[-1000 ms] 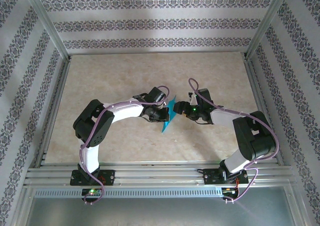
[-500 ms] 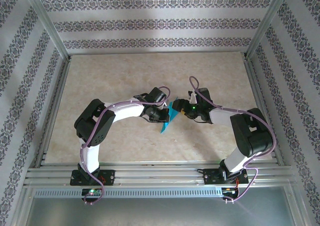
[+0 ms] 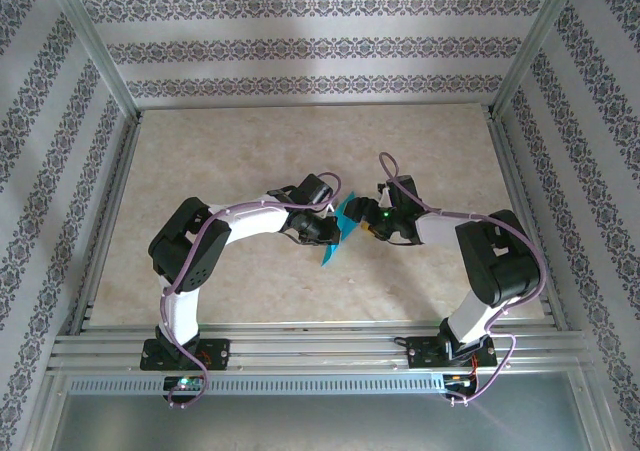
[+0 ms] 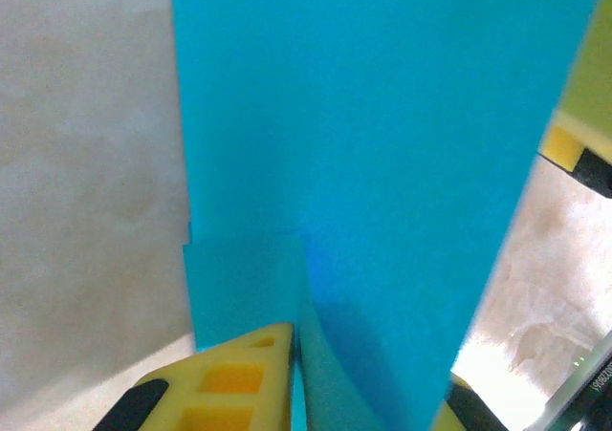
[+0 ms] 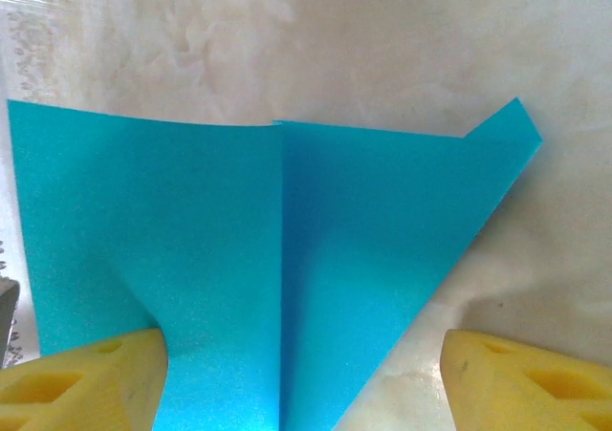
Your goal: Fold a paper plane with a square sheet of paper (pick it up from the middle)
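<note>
**Right arm crowds in on the paper at mid-desk**

The right arm (image 3: pixel 495 261) has pulled its elbow inward since a second ago, and its jaws have edged up closer to the paper. The left arm (image 3: pixel 195 251) has barely stirred.

Nearest me, both bases sit on the aluminium rail (image 3: pixel 300 343) at the desk's front edge. From there the two arms bend toward each other and meet in the middle of the marbled desk (image 3: pixel 250 141).

There's the folded teal paper (image 3: pixel 329 254), standing tilted on edge between the two grippers, its lower tip pointing back toward the rail.

The left gripper (image 3: pixel 328 229) comes at it from the left. Through its own camera the sheet runs down between the yellow fingers (image 4: pixel 239 383), one of them right against it. Whether they're actually pinching it, I can't tell.

The right gripper (image 3: pixel 368 223) faces it from the other side, jaws spread wide. Its camera shows a sharp centre crease and one pointed corner, with one pad touching the paper's edge and the other well clear.

Beyond them, bare desk, then the striped patterned wall (image 3: pixel 300 46).
</note>
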You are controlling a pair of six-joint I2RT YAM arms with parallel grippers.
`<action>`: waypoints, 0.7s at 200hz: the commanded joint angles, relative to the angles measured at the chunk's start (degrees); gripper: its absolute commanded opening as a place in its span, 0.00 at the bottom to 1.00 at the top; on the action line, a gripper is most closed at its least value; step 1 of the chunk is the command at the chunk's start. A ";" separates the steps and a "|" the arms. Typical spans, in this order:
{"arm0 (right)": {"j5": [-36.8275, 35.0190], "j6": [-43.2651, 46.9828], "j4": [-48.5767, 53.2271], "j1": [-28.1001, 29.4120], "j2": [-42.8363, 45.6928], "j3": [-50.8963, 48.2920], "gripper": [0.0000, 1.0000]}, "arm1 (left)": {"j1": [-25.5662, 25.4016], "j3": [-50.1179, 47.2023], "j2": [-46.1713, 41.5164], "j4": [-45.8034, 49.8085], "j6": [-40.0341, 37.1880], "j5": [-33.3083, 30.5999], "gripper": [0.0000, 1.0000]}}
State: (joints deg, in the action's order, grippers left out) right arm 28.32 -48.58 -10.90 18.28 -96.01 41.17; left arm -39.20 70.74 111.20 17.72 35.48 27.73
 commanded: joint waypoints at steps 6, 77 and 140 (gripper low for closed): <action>-6.10 -0.18 4.22 1.00 -3.80 1.35 0.78 | 0.77 0.77 -0.10 0.65 -1.64 1.31 0.13; -11.61 -0.42 11.12 3.05 -7.11 4.60 0.76 | 0.88 -0.24 -1.71 -1.27 -1.87 1.89 0.17; -13.36 -1.36 12.57 3.51 -8.06 4.98 0.74 | 0.97 -5.73 -6.76 -7.13 -1.92 1.21 0.29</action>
State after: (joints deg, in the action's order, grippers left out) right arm 20.97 -50.35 0.01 21.17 -98.78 47.77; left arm -38.89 67.51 108.07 14.83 34.61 28.75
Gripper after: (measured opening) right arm 0.740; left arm 0.267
